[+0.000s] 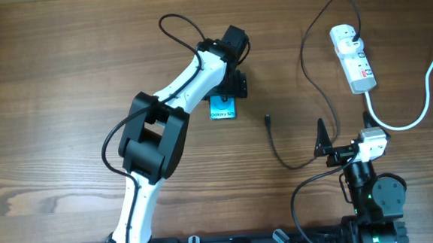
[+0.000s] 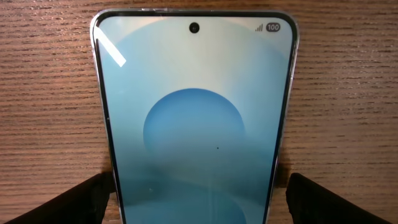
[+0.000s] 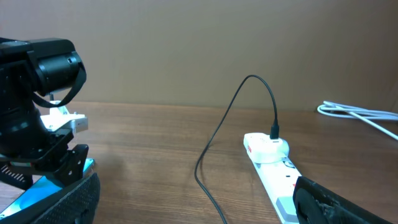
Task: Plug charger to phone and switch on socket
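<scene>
The phone (image 1: 222,108) lies flat mid-table, cyan screen up, "Galaxy" text at its near end. My left gripper (image 1: 229,87) hangs over its far part, open, one finger on each side of the phone (image 2: 194,118), apart from its edges. The black charger cable (image 1: 316,93) runs from an adapter in the white socket strip (image 1: 353,68) in a long loop; its plug tip (image 1: 267,119) lies loose on the wood right of the phone. My right gripper (image 1: 325,141) is open and empty near the front, with the cable (image 3: 214,149) and socket (image 3: 273,165) between its fingers' view.
The socket's thick white cord (image 1: 425,86) loops along the right edge and off the top right corner. A black cable (image 1: 304,199) from the right arm curls at the front. Bare wood lies left of the left arm.
</scene>
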Tool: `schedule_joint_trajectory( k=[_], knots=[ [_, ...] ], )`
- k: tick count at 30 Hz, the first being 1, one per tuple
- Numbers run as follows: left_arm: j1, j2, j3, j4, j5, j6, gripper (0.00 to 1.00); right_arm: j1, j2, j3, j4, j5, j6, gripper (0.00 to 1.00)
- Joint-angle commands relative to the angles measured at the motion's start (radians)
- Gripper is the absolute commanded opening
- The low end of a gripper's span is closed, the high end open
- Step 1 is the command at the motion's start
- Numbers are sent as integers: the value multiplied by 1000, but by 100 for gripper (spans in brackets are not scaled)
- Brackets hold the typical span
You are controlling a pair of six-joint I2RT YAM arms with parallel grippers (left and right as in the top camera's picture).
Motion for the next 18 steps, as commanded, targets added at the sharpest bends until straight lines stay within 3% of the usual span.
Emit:
schedule_joint_trajectory(
  k=[1,3,10,12,18],
  knots=[
    [3,34,-19,-6,13,0,95,3,-2,-1,2,6,-11,100],
    [3,34,-19,-6,13,1,100,3,-2,-1,2,6,-11,100],
    [3,34,-19,-8,13,1,100,3,-2,-1,2,7,-11,100],
    [3,34,-19,-17,13,-1,92,3,-2,-1,2,6,-11,100],
    [2,34,-19,-37,16,-52,85,3,-2,-1,2,6,-11,100]
  ],
)
